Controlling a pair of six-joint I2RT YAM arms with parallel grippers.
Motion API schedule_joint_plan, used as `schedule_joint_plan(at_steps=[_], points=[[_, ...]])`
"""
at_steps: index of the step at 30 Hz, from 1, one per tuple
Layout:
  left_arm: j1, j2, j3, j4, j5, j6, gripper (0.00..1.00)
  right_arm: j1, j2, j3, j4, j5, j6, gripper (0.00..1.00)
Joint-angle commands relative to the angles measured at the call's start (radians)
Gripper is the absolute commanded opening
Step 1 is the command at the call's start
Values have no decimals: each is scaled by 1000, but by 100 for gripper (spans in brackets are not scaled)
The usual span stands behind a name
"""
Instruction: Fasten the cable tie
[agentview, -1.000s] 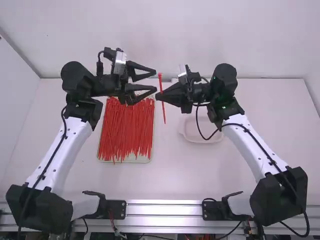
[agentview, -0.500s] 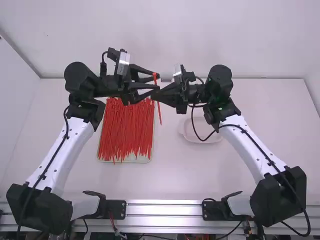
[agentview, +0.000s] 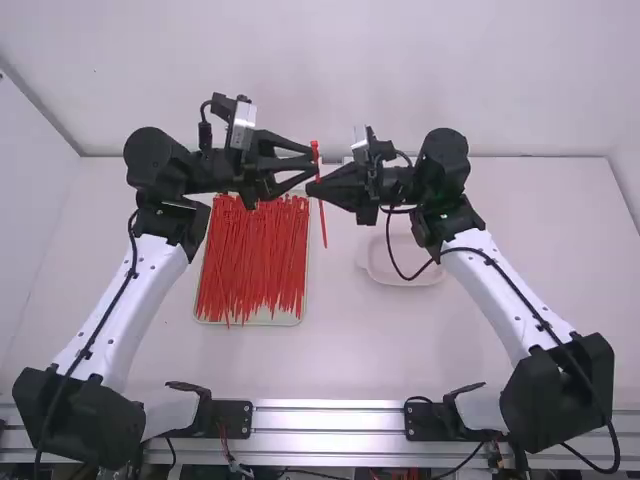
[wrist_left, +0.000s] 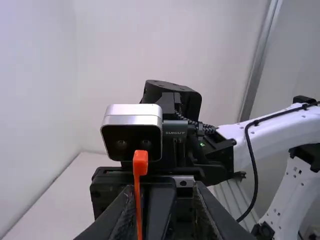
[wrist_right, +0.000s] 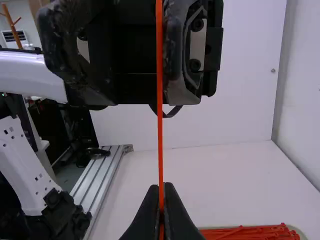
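A red cable tie hangs upright above the table's back middle, and my right gripper is shut on its strand below the head. The right wrist view has the strand rising straight out of the shut right gripper. My left gripper stands open, its two fingers spread either side of the strand just below the tie's head without touching it. In the left wrist view the tie's square head stands up just above the open left gripper fingers, right in front of the right wrist camera.
Under the left gripper lies a tray holding several loose red cable ties. A shallow white dish sits below the right arm. Bare white table lies in front of both.
The two grippers have closed in on each other. The right gripper carried the tie leftward, so its strand now sits between the left gripper's open fingers instead of apart from them.
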Motion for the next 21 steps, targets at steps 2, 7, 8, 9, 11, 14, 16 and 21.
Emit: schedule_joint_plan(at_steps=[2, 7, 8, 9, 11, 14, 16, 21], points=[[1, 0, 27, 3, -8, -3, 26, 1, -11, -7, 2, -4, 3, 0], [1, 0, 27, -4, -8, 0, 21, 1, -11, -7, 2, -4, 3, 0], [1, 0, 27, -3, -8, 0, 20, 2, -11, -7, 2, -4, 3, 0], [1, 0, 27, 1, -8, 0, 20, 5, -11, -7, 2, -4, 2, 0], [-4, 0, 27, 0, -9, 0, 20, 18, -11, -7, 1, -3, -8, 0], [1, 0, 26, -14, -30, 0, 11, 29, -11, -7, 2, -3, -25, 0], [-2, 0, 24, -18, -33, 0, 4, 26, -11, -7, 1, 0, -33, 0], [3, 0, 20, -19, -30, 0, 2, 27, -11, -7, 2, -2, -30, 0]])
